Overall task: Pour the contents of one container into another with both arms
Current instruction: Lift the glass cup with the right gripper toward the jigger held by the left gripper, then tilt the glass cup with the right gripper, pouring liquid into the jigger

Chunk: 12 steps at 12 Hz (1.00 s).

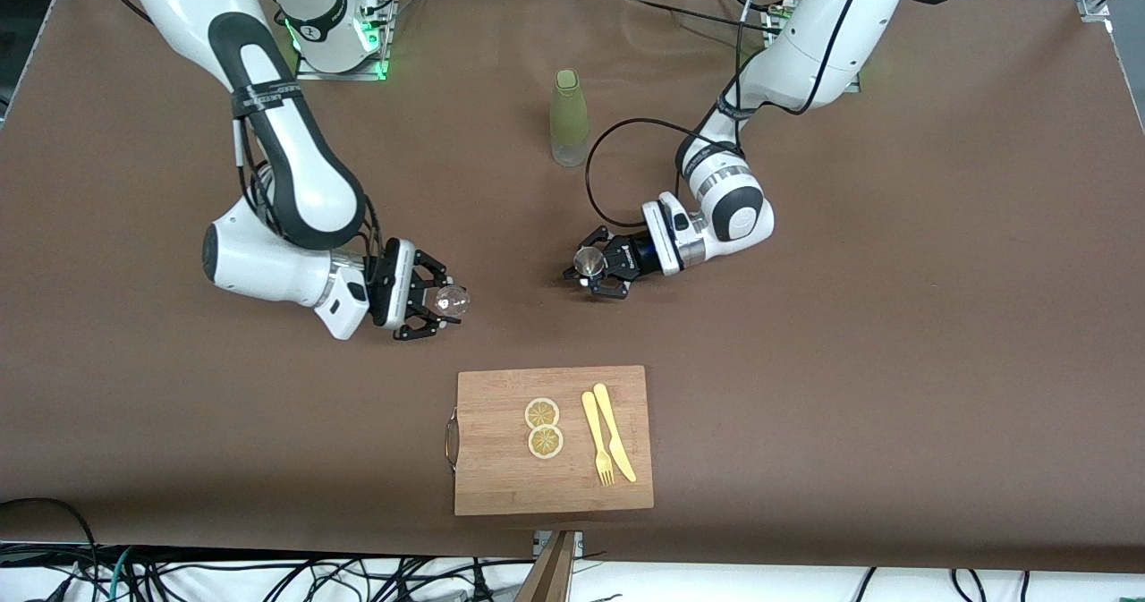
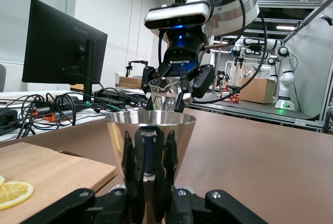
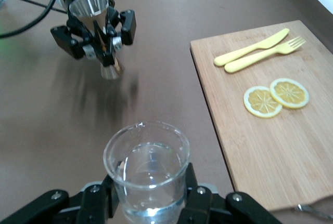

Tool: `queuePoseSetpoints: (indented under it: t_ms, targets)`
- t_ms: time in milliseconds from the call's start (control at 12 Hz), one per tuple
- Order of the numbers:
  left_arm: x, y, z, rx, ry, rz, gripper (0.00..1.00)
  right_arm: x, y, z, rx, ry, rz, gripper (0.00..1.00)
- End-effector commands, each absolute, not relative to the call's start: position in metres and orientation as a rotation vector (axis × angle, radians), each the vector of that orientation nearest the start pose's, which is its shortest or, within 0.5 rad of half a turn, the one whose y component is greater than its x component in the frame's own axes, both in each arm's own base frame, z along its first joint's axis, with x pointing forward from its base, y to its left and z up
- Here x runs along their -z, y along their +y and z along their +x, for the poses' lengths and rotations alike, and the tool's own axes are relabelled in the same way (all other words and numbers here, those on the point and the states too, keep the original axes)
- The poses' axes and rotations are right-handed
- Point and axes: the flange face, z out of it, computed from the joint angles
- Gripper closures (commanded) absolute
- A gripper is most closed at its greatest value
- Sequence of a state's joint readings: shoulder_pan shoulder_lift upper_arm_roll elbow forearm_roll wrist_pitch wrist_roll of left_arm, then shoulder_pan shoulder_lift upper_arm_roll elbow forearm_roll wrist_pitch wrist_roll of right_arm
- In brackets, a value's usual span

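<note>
Two grippers face off mid-table: right gripper (image 1: 428, 302) clamps a glass beaker (image 3: 148, 167), apparently holding water; left gripper (image 1: 597, 271) clasps the steel jigger (image 2: 151, 151).

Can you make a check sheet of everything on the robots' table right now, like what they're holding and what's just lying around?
Surface: brown table, no spills seen.
Job's things: clear glass beaker in the right gripper; shiny metal cup in the left gripper. Both upright, apart.
Clutter: green bottle standing farther from the front camera than both grippers; wooden cutting board nearer, with two lemon slices, yellow knife and fork.
Grippers: fingers of each shut on its container, over the table.
Cables: black cable looping off the left arm.
Surroundings: monitor and loose wires in the left wrist view.
</note>
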State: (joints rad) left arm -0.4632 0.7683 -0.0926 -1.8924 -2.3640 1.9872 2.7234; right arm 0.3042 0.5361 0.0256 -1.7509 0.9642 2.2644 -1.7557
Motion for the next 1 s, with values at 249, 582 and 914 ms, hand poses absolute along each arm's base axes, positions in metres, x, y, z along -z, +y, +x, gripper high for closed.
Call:
queuePoseSetpoints:
  t_ms: [249,582,914]
  targets:
    - [-0.105,-0.401,0.503,-1.409,-0.906,1.511,1.00,-0.308,0.287,0.619,0.543,-1.688,-1.968,0.66]
    - [-0.104,-0.422,0.495,-1.411,-0.876,1.510,1.00,-0.312,0.311,0.609,0.529,-1.755,-1.936,0.66]
    - [-0.099,-0.438,0.486,-1.401,-0.863,1.525,1.00,-0.321,0.324,0.603,0.494,-1.837,-1.967,0.66]
